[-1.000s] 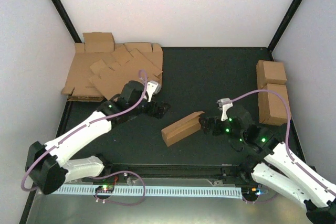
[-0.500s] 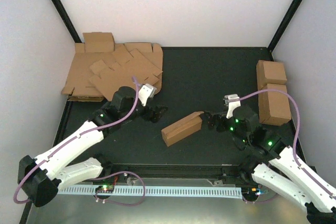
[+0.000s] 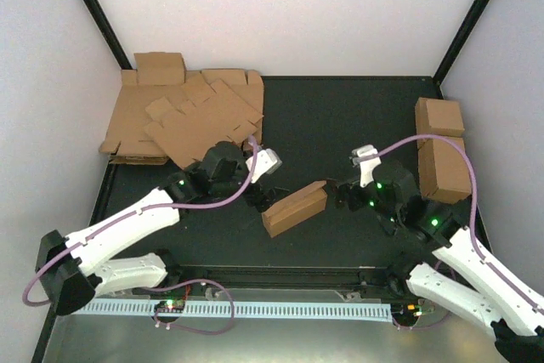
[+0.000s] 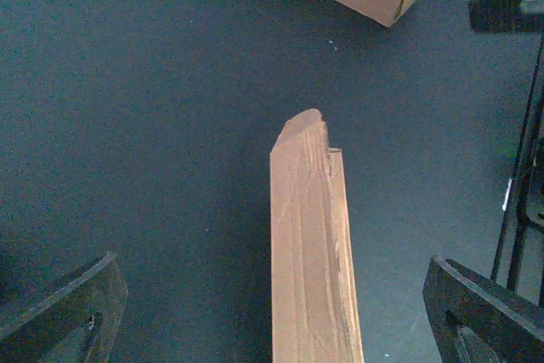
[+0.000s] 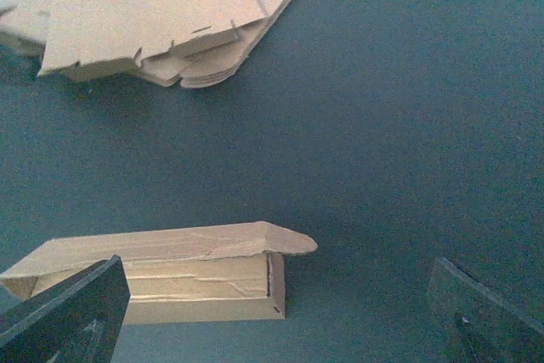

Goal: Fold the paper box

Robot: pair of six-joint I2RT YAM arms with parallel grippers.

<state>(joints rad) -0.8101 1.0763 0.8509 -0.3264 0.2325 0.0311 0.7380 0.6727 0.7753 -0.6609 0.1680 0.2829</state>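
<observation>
Top view: the paper box lies on the black table, a little toward 6 o'clock from the mat's centre and between the two arms. Its long axis runs from 8 o'clock to 2 o'clock. The squared end sits at 8 o'clock, and the end with the rounded flap tip points to 2 o'clock, slightly raised. The left gripper sits at the 8 o'clock end. In the left wrist view the box runs straight away toward 12 o'clock between the fingers, which stand wide on either side with clear mat between each pad and the cardboard; nothing is held. The right gripper is just beside the 2 o'clock end, with its jaws also spread wide and empty. In the right wrist view the box lies crosswise at lower left, long axis 9 to 3 o'clock, with the rounded flap overhanging its open 3 o'clock end. One finger overlaps the box's 9 o'clock part; I cannot tell whether they touch. A heap of flat cardboard sheets lies at 10 o'clock. Two cardboard cuboids stand at 3 o'clock, well apart from the box.
</observation>
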